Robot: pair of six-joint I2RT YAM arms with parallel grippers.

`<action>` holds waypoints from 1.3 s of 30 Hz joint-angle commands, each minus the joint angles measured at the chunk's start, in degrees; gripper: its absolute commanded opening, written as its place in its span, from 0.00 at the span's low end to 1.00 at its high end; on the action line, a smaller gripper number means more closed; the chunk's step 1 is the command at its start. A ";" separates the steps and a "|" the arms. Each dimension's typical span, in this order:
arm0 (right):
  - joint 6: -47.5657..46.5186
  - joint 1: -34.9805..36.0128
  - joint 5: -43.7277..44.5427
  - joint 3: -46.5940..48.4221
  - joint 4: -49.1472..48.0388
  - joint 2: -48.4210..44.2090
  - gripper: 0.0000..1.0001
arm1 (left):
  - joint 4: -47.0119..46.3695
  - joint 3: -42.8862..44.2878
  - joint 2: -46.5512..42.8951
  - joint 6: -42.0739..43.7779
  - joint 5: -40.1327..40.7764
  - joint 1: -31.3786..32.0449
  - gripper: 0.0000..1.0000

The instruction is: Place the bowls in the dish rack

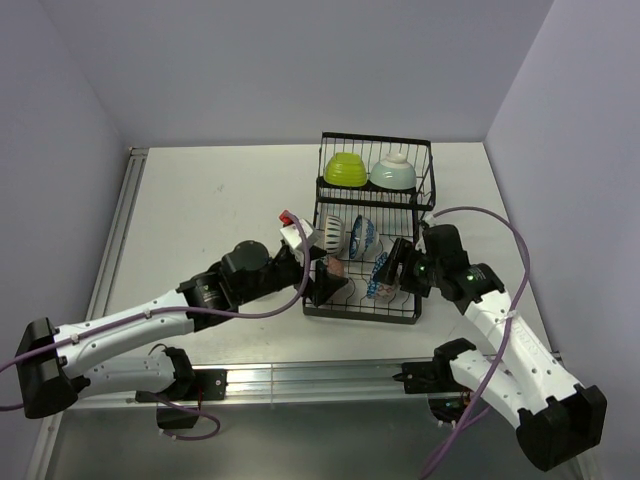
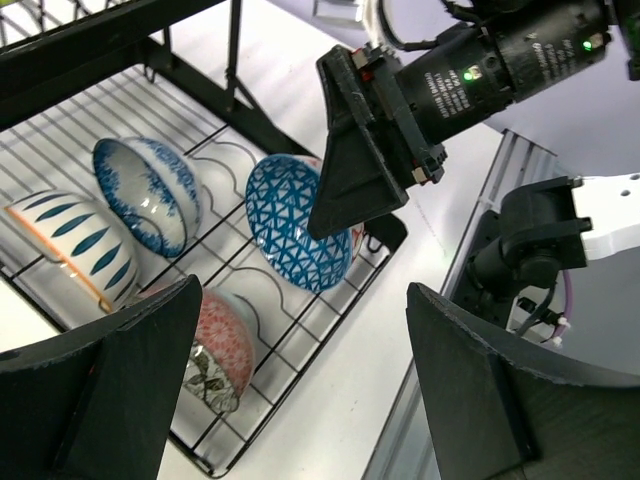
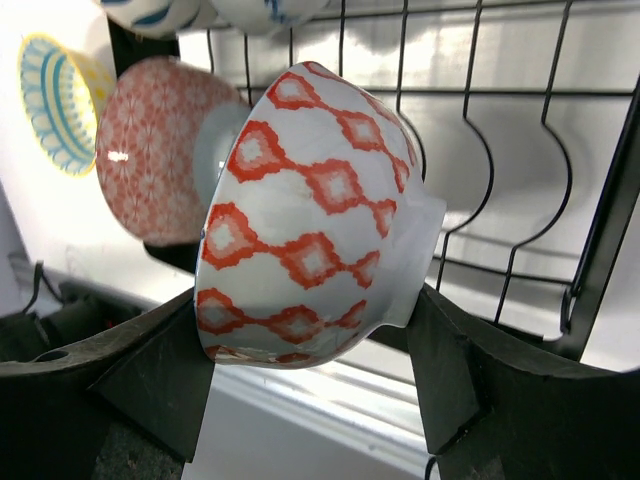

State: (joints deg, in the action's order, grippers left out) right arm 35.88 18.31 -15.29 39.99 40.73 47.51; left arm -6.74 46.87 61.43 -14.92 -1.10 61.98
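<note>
The black wire dish rack (image 1: 360,314) stands right of centre. Its raised basket holds a lime green bowl (image 1: 345,168) and a pale mint bowl (image 1: 393,172). On edge in the lower slots stand a striped bowl (image 2: 70,240), a blue patterned bowl (image 2: 150,195) and a red floral bowl (image 2: 220,345). My right gripper (image 3: 310,380) is shut on a bowl (image 3: 310,210) with red diamonds outside and blue triangles inside (image 2: 295,225), held on edge over the slots at the rack's near right. My left gripper (image 2: 310,390) is open and empty above the rack's near edge, beside the red floral bowl.
The rack's slot wires (image 3: 470,150) run behind the held bowl. A yellow-rimmed, blue-striped round bowl shape (image 3: 50,100) shows past the red floral bowl (image 3: 150,150). A metal rail (image 1: 300,375) runs along the table's near edge. The two grippers are close together over the rack.
</note>
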 commanded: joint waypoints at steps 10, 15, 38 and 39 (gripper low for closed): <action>2.71 7.09 8.96 -1.49 -8.74 2.33 0.00 | 3.40 0.41 -2.45 -2.40 0.58 -6.78 0.89; 3.76 8.41 9.93 -3.86 -9.44 1.63 0.00 | 3.40 -0.20 -3.24 -2.66 0.22 -7.48 0.89; -0.28 12.19 16.69 -2.28 -10.58 5.84 0.00 | 3.58 -5.21 -8.34 -1.61 -1.88 -11.00 0.90; -0.37 12.37 16.96 -2.20 -10.32 5.93 0.00 | 3.58 -5.39 -8.52 -1.52 -1.97 -11.09 0.90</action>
State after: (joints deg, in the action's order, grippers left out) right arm 37.12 30.00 -2.17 35.68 30.39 52.88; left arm -2.02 42.06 54.41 -16.38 -1.76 51.42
